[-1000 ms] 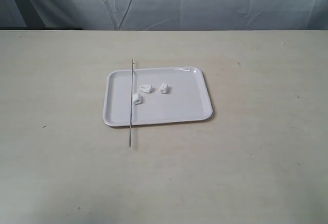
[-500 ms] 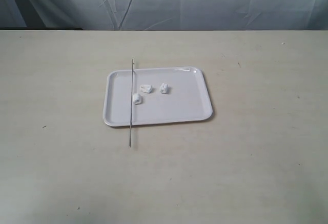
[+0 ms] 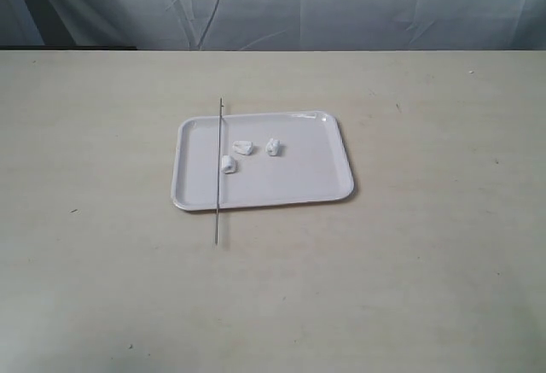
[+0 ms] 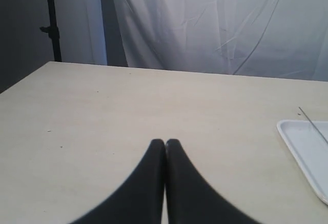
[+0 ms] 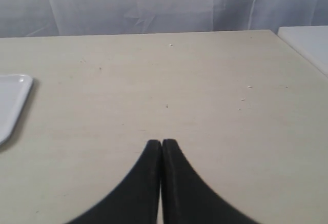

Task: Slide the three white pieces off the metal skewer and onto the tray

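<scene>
- Left gripper (image 4: 165, 143): black fingers pressed together tip to tip, nothing between them; held over bare table (image 3: 409, 262), well apart from the tray.
- Right gripper (image 5: 162, 143): likewise closed and empty, over bare tabletop, on the tray's other side.
- Tray (image 3: 290, 177): white, glossy, flat on the table between the two arms.
- Metal skewer (image 3: 218, 168): bare, lying across the tray's left part, both ends overhanging the rim.
- Three white pieces (image 3: 243, 146): all off the skewer and on the tray floor; one just beside the skewer, contact unclear, two side by side farther right.
- Backdrop: creased white cloth (image 3: 341, 6).
</scene>
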Robot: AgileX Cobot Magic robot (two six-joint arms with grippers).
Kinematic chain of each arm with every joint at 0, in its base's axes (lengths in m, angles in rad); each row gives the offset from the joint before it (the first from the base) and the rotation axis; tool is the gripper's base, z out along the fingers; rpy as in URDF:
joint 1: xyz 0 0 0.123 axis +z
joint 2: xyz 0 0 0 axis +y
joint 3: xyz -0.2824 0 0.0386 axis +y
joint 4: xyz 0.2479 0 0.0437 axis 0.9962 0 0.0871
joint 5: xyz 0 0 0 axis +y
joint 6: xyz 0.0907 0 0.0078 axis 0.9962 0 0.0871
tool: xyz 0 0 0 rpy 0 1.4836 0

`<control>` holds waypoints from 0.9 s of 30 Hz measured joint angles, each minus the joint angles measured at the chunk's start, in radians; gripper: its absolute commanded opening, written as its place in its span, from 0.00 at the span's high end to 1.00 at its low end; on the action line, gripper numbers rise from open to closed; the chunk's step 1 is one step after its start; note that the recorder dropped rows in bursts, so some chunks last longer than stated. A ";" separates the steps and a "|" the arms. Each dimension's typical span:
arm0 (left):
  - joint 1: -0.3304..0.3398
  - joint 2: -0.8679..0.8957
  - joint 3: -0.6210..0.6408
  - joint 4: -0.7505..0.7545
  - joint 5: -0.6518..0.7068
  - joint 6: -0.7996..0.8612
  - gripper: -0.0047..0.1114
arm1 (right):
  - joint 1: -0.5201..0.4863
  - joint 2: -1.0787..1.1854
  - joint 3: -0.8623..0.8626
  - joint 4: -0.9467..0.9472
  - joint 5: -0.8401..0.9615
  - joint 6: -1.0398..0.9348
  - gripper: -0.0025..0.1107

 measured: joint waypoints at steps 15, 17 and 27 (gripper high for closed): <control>-0.059 0.000 0.000 0.008 0.000 0.021 0.96 | 0.084 0.000 0.000 -0.023 0.000 0.000 0.98; -0.059 0.000 0.000 0.008 0.000 0.021 0.96 | 0.084 0.000 0.000 -0.025 0.000 0.000 0.98; -0.059 0.000 0.000 0.017 -0.003 0.022 0.96 | 0.084 0.000 0.000 -0.008 -0.001 0.000 0.98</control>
